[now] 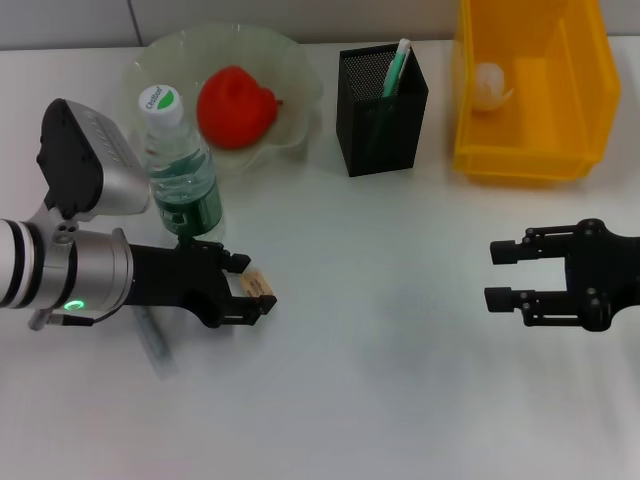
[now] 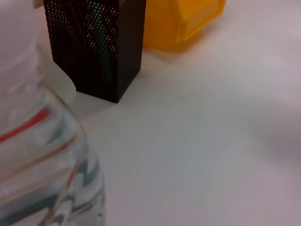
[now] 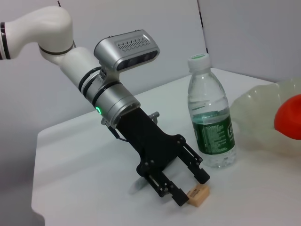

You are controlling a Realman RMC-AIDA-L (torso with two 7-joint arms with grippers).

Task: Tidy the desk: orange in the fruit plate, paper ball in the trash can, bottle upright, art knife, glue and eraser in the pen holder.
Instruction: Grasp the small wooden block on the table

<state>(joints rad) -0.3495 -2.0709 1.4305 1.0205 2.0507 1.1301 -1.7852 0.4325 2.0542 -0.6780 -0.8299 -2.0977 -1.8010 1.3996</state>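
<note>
A: How much of the desk is tidy, by your reckoning?

B: A good part; the orange sits in the fruit plate; the paper ball lies in the yellow trash can; the bottle stands upright just in front of the plate; a green-and-white stick stands in the pen holder, though I cannot tell whether it is the glue or the art knife.

A: And what is left?

B: The eraser, certainly; it is on the table, not in the holder; a thin grey thing lies beneath the left arm, too blurred to name, so I judge one more item may remain as well.

A: Where is the eraser relative to the gripper?

B: Between the fingers of the left gripper, low at the table, just in front of the bottle; the right wrist view shows the tan block at the fingertips, with the jaws spread around it and a gap on one side; I judge it bracketed, not yet clamped.

A: The other arm?

B: The right gripper hovers well off to the right, in front of the trash can, jaws parted and holding nothing.
</note>
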